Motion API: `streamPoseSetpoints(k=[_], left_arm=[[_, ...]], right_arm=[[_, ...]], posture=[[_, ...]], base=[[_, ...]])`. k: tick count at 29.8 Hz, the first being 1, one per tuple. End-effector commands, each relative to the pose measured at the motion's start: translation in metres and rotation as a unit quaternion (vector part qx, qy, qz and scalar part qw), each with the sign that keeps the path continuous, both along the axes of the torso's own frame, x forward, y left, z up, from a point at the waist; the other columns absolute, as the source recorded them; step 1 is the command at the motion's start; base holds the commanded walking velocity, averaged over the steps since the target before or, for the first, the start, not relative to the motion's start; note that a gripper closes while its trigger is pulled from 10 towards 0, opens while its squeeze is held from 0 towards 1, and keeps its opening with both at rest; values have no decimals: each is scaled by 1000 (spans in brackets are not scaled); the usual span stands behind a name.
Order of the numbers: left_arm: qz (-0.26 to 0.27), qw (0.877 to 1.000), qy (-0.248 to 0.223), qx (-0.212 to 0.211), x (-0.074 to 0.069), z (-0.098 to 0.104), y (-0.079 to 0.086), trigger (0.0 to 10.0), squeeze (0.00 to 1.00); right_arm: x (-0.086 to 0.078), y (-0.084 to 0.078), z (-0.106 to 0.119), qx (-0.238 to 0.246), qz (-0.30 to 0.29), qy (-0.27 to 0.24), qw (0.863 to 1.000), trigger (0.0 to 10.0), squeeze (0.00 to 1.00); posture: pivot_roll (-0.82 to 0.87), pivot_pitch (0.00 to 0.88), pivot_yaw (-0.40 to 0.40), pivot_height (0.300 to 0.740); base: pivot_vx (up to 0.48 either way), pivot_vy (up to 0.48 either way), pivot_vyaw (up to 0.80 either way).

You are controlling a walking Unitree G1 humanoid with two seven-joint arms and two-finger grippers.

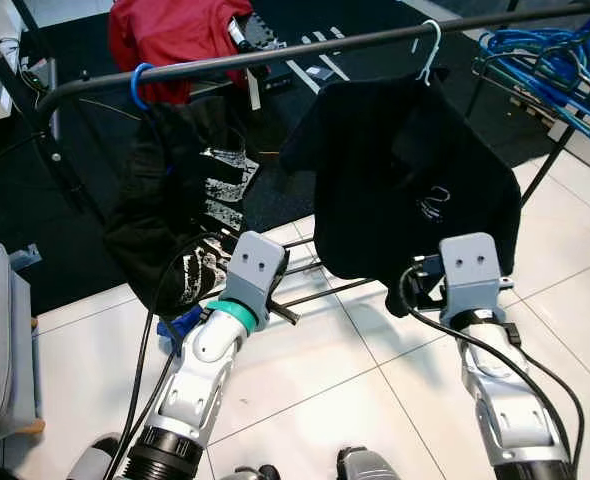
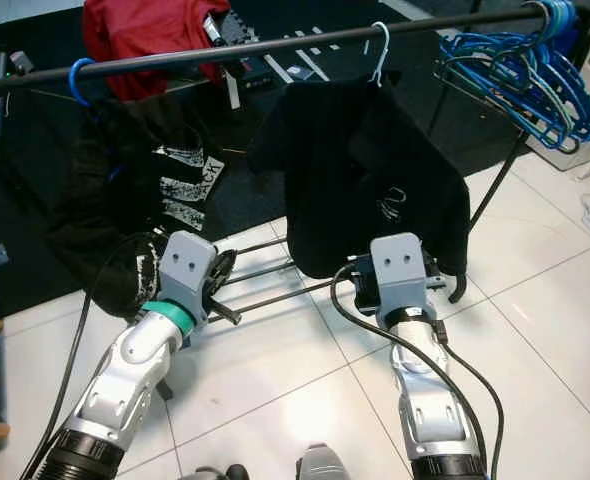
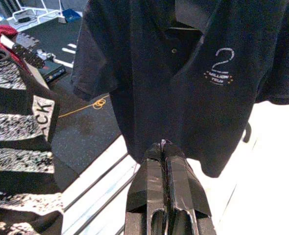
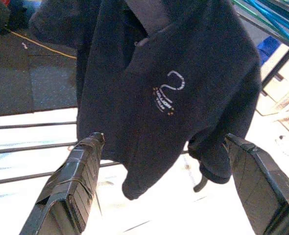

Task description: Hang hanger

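A dark navy polo shirt (image 1: 405, 180) with a small white logo (image 3: 219, 68) hangs from a white hanger hook (image 1: 432, 50) on the black rail (image 1: 305, 50). My right gripper (image 4: 164, 138) is open just below and in front of the shirt's hem, its fingers spread wide with nothing between them. My left gripper (image 3: 163, 148) is shut and empty. It is low, to the left of the shirt, and points toward it.
A black printed shirt (image 1: 190, 190) hangs on a blue hanger (image 1: 138, 85) at the rail's left end. Several blue hangers (image 1: 555, 60) bunch at the right end. A red garment (image 1: 175, 30) lies behind. The rack's lower bars (image 1: 320, 292) cross the white tiles.
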State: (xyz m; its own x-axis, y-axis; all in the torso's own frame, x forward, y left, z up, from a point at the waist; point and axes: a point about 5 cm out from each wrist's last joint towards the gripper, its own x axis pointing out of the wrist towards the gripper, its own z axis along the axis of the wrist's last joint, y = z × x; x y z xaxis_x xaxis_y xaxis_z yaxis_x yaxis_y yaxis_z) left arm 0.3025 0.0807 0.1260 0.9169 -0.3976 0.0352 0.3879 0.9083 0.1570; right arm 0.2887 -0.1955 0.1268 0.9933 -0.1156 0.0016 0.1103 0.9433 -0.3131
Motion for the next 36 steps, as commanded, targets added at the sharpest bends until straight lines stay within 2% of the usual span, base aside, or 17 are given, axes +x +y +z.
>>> streamPoseSetpoints(k=[1,5,10,18,27,32,36], left_arm=[[0,1000,6,4,0,-4,2,10000,0],[12,1000,1,4,4,-1,8,10000,0],[8,1000,5,6,-3,-6,6,10000,0],[18,1000,-2,3,2,-1,9,10000,0],[14,1000,-1,3,0,-1,8,10000,0],[16,1000,-4,4,4,1,9,10000,0],[16,1000,-1,3,3,-3,6,10000,0]], right_arm=[[-1,2,-3,4,-2,7,1000,10000,0],[7,10,1,4,18,1,1000,10000,0],[5,10,2,3,21,3,1000,10000,0],[9,15,3,7,30,3,1000,10000,0],[8,10,3,10,17,2,1000,10000,0],[10,15,3,7,28,2,1000,10000,0],[7,13,2,4,27,3,1000,10000,0]], posture=[[-307,68,135,740],[-292,71,115,740],[-288,70,111,740],[-278,65,104,740],[-279,63,114,740],[-286,65,112,740],[-289,50,106,740]], base=[[0,0,0],[0,0,0],[0,0,0],[0,0,0],[0,0,0],[0,0,0],[0,0,0]])
